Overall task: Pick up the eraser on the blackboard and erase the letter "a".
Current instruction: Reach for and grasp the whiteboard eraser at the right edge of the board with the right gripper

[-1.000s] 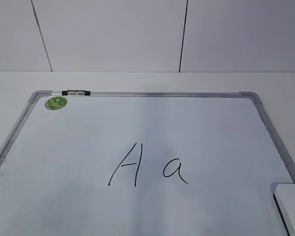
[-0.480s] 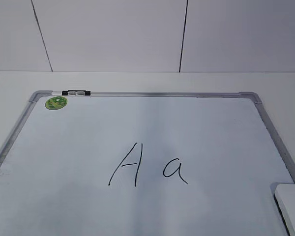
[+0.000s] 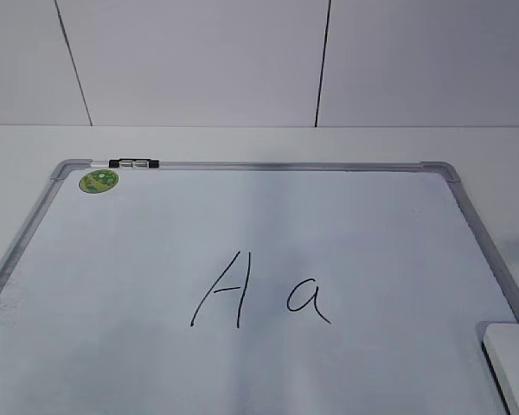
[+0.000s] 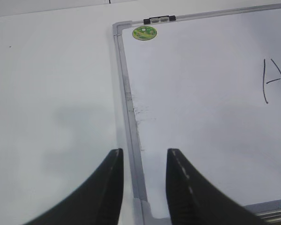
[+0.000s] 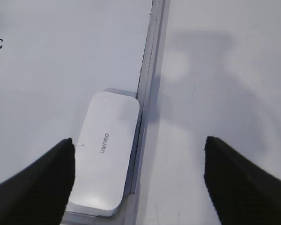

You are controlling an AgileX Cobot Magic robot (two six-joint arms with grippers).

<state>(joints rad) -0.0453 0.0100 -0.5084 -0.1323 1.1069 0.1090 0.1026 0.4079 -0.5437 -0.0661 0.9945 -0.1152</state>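
The blackboard (image 3: pixel 156 242) is a white board with a grey frame lying flat on the table. A capital "A" (image 3: pixel 222 290) and the letter "a" (image 3: pixel 305 299) are written near its middle. The eraser (image 3: pixel 512 359) is a white block in the board's near right corner, against the frame. In the right wrist view the eraser (image 5: pixel 106 150) lies below my open right gripper (image 5: pixel 139 145), close to the left finger. My left gripper (image 4: pixel 145 157) is open and empty over the board's left frame (image 4: pixel 131 122). Neither gripper shows in the exterior view.
A round green sticker (image 3: pixel 98 181) and a black-and-clear clip (image 3: pixel 133 162) sit at the board's far left corner. White table (image 3: pixel 259 143) surrounds the board. A white panelled wall (image 3: pixel 199 60) stands behind.
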